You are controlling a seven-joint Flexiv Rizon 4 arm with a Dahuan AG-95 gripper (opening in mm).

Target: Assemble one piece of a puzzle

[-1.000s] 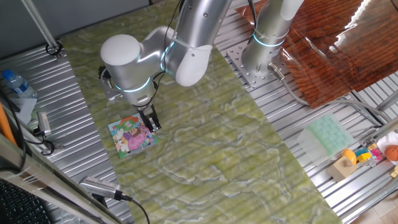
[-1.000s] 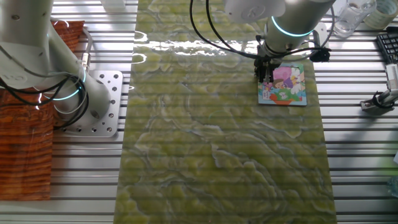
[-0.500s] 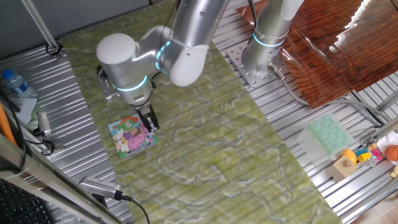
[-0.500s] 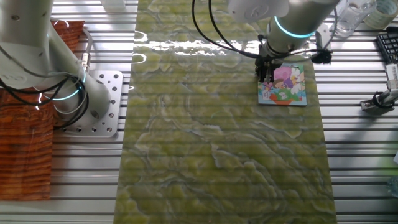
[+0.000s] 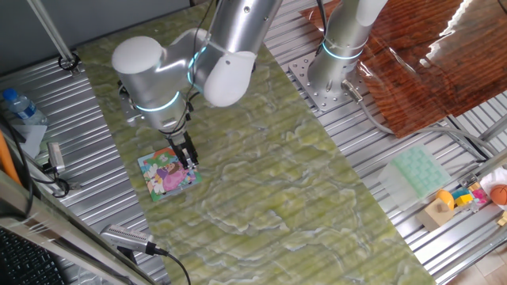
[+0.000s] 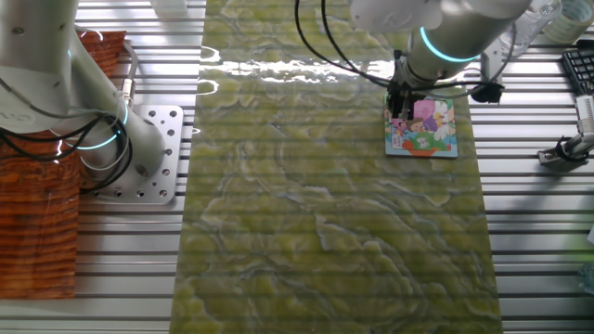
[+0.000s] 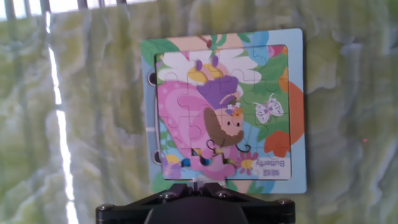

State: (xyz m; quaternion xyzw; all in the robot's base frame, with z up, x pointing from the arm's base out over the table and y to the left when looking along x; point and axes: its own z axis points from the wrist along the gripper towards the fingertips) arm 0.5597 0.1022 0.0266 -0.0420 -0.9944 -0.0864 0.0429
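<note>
I can't tell whether my hand (image 5: 188, 161) is pinching anything; pressing down misaligned could skid the puzzle (image 7: 224, 109) across the worktop (image 5: 317, 198)

The puzzle (image 5: 167, 176) lies flat on the mat (image 5: 261, 190), near the mat's edge; the gripper (image 5: 188, 161) stands over the puzzle's border; a tray (image 5: 418, 173) lies well apart, off the mat.

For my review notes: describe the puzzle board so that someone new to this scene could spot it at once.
Find the green marbled mat running down the metal table. The puzzle lies flat near one long edge of it, right under the silver arm's hand. It is the only colourful square on the mat, with a pink cartoon picture, unlike the plain pale green tray off the mat.
</note>
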